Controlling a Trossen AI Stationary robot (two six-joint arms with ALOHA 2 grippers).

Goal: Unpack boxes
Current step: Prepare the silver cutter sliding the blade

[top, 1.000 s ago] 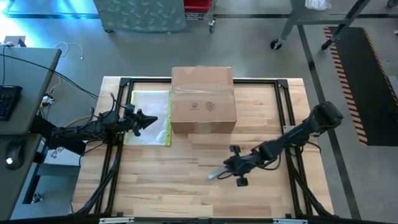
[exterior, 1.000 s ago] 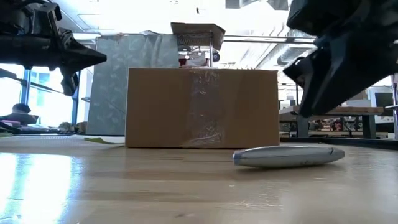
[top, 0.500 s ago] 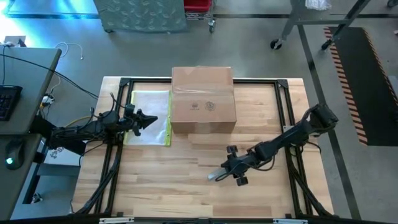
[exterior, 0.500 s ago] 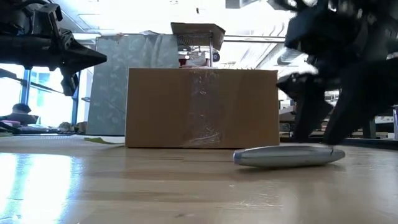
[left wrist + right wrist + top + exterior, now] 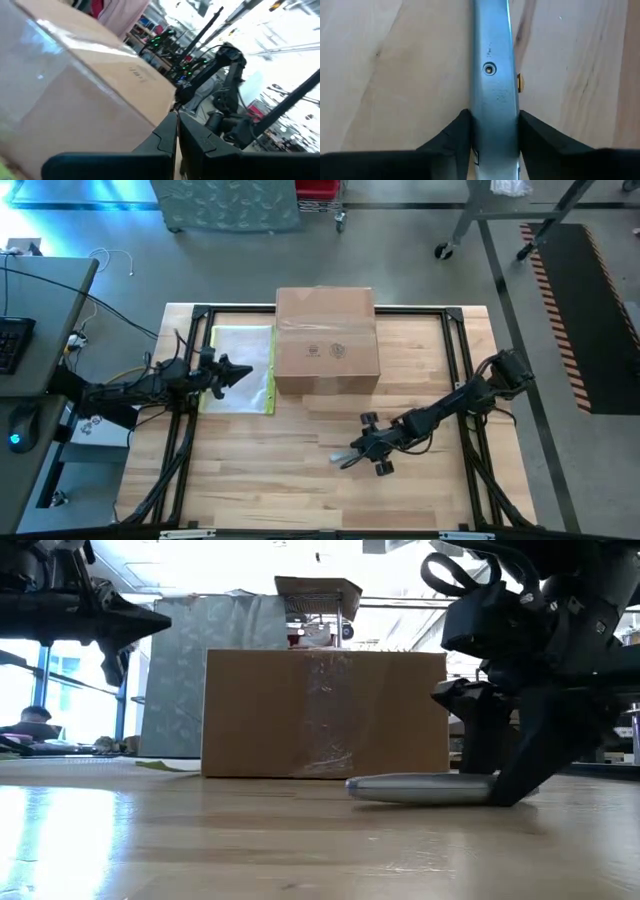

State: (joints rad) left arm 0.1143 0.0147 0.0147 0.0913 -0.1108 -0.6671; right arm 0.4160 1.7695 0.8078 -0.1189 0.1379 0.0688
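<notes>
We judged the step in hand to be picking up the cutting tool, before any opening of the carton. Nearest the front edge of the pale wooden worktop (image 5: pixel 260 480), the right gripper (image 5: pixel 492 131) was down at the surface, its two dark fingers (image 5: pixel 451 135) closed against both sides of a slim silver metal utility knife (image 5: pixel 491 75) lying flat on the wood. Whether the grip was firm enough to lift, we could not tell. The next move called for raising the knife clear and handing it to the left gripper.

Farther back, near the left edge, the left gripper (image 5: pixel 243 371) hung shut and empty above a flat clear plastic sleeve with a yellow edge (image 5: pixel 243 369).

At the middle of the far edge stood the plain brown cardboard shipping carton (image 5: pixel 326 340), flaps shut under clear tape, with small dark symbols printed on top.

Beyond the worktop lay grey floor, a desk and a wheeled cart.
</notes>
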